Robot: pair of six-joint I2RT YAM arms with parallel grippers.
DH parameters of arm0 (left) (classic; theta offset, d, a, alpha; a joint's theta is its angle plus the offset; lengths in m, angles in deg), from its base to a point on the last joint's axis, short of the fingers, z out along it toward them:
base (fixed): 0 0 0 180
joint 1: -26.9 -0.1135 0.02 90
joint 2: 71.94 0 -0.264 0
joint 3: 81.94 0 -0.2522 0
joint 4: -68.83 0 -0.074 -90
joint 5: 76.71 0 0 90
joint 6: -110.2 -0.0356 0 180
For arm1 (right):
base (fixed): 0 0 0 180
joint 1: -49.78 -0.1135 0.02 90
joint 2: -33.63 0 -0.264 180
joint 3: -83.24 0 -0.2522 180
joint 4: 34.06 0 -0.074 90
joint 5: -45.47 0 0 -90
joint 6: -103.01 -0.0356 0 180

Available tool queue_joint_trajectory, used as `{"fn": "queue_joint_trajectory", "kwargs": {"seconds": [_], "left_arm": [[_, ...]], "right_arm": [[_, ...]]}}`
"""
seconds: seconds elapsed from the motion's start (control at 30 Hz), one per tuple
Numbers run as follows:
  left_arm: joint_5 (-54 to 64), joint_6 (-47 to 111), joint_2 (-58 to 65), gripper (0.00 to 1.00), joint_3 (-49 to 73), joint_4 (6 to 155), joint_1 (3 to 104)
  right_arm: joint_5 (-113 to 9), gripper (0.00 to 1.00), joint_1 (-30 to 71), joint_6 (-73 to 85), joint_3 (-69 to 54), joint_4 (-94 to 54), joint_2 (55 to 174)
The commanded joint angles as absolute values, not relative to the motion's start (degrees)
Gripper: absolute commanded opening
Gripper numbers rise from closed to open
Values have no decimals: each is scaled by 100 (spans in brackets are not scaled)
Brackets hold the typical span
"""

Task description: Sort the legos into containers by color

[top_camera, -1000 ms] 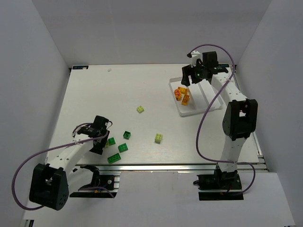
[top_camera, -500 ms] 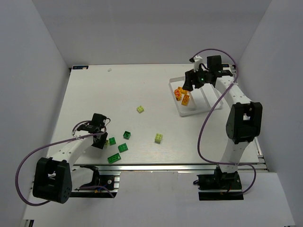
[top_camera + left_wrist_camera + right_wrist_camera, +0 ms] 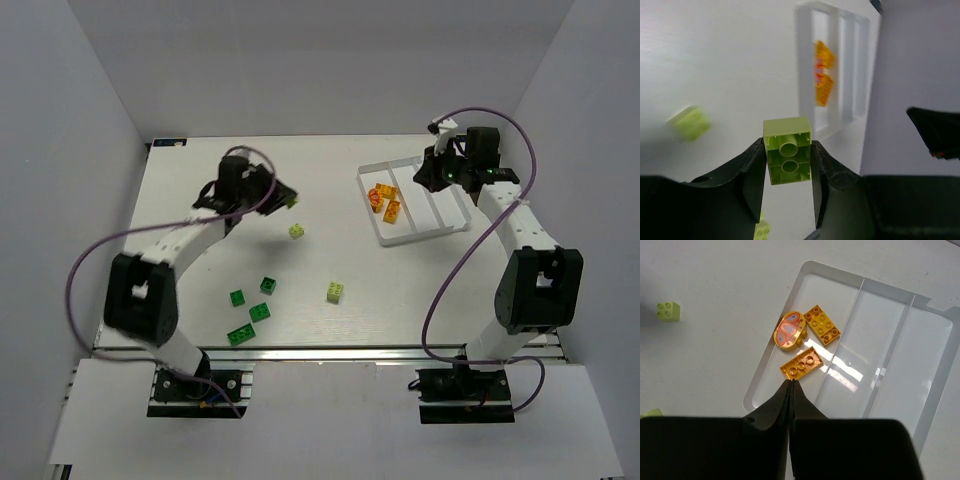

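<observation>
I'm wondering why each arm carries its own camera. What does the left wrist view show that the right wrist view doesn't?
Only the left wrist view: a yellow-green brick clamped between the left fingers, lifted off the table. Only the right wrist view: the right fingers pressed together with nothing between them. Both: the white tray with the orange pieces lying in one end compartment.
</observation>
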State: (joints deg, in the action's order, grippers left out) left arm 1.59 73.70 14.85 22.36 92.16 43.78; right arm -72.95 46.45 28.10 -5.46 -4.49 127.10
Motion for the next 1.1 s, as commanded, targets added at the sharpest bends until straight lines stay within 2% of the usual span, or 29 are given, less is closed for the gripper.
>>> {"fn": "queue_joint_trajectory", "kwargs": {"seconds": [0.0, 0.07, 0.13, 0.17, 0.3, 0.43, 0.53, 0.73, 0.77, 0.8, 0.87, 0.97, 1.07], "left_arm": [[-2050, 6793, 2907, 0, 1182, 7725, 4920], [-2300, 6784, 3535, 0, 79, 7583, 5158], [-2739, 6950, 4463, 0, -628, 7242, 5474], [-2818, 7056, 4756, 0, -971, 7109, 5580], [-2969, 7864, 6233, 0, -2928, 6380, 6037], [-2513, 8260, 7647, 0, -4444, 6107, 6494], [-1768, 8445, 7923, 0, -4604, 5573, 6688], [-633, 8112, 8310, 4, -4894, 6035, 6943], [-474, 8033, 8328, 6, -4903, 6149, 6943], [-333, 7989, 8328, 17, -4912, 6315, 6996], [-43, 7883, 8363, 27, -5000, 6579, 6996], [107, 7769, 8372, 48, -5000, 6826, 7049], [107, 7733, 8337, 57, -5000, 6923, 7049]], "right_arm": [[-7634, 0, 4810, 2550, -144, -88, 12846], [-7730, 9, 4890, 2409, -222, -158, 12733], [-7871, 23, 4890, 2400, -240, -132, 12688], [-7906, 25, 5073, 2374, -240, -114, 12645], [-7898, 27, 5311, 2128, -319, -202, 12478], [-7889, 27, 5566, 2013, -504, -351, 12240], [-7994, 27, 5706, 1838, -679, -527, 12100], [-8293, 29, 5935, 1670, -961, -721, 11888], [-8337, 30, 5945, 1670, -978, -712, 11888], [-8381, 31, 5962, 1670, -987, -721, 11888], [-8495, 33, 6006, 1670, -987, -721, 11888], [-8671, 39, 6032, 1697, -979, -721, 11906], [-8969, 48, 6041, 1819, -1005, -677, 11915]]}}
